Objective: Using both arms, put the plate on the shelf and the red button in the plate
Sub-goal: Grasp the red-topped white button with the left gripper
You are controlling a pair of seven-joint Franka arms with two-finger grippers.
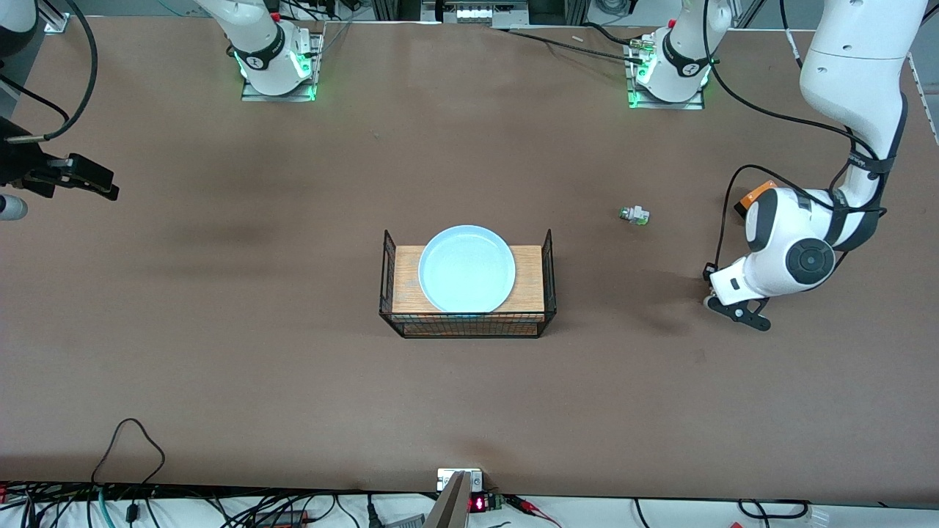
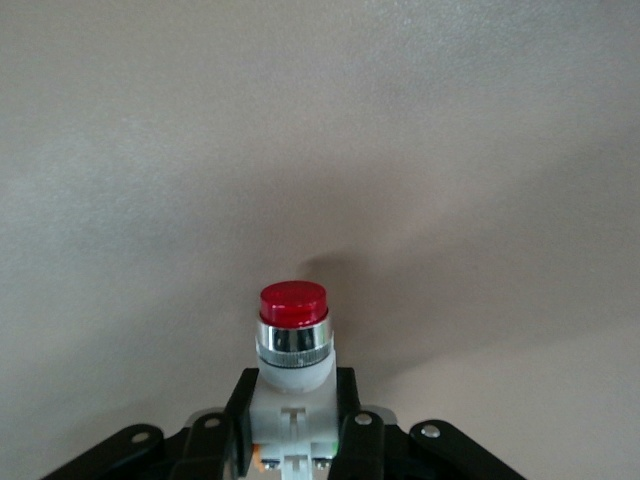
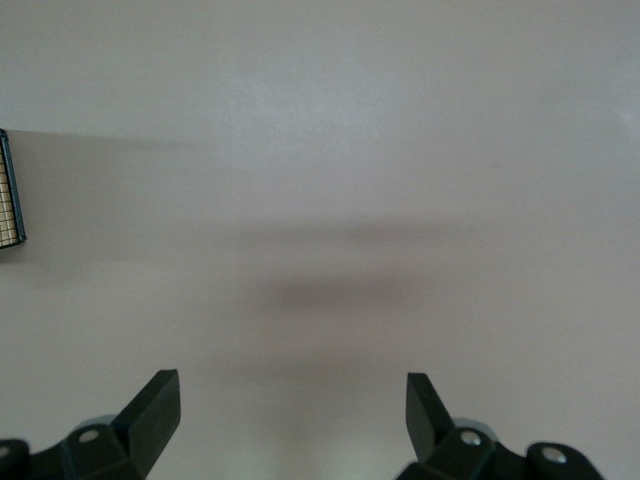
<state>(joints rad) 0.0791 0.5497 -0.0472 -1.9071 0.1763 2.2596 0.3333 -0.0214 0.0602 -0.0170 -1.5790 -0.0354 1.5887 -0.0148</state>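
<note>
Left gripper [image 2: 295, 440], operator, is clamped on the white body of the red button [image 2: 293, 335], whose red cap points away from the wrist over bare tabletop; in the front view you find this gripper [image 1: 737, 308] low over the table [image 1: 220, 381] toward the left arm's end, roughly midway between the edge along the robots' bases and the edge nearest the front camera. Right gripper [image 3: 290, 420] hangs with its fingers spread wide and nothing between them, over bare surface near the table edge at the right arm's end [image 1: 81, 180]; this arm waits. Note the plate [image 1: 466, 268]: it already lies flat on the wooden floor of the wire basket [image 1: 548, 271] at the middle of the table, so you may judge the plate's part of the task done. What appears left is carrying the red button to its place, presumably at the plate, and letting it go. A green-tipped button [image 1: 634, 215] lies on the table between the basket and the left arm's end, nearer the bases' edge than the basket, and is not the task's. Surface: matte brown, plain, with soft shadows. Room: cables and small electronics [image 1: 480, 502] line the edge nearest the front camera; green lights glow at both arm bases.
</note>
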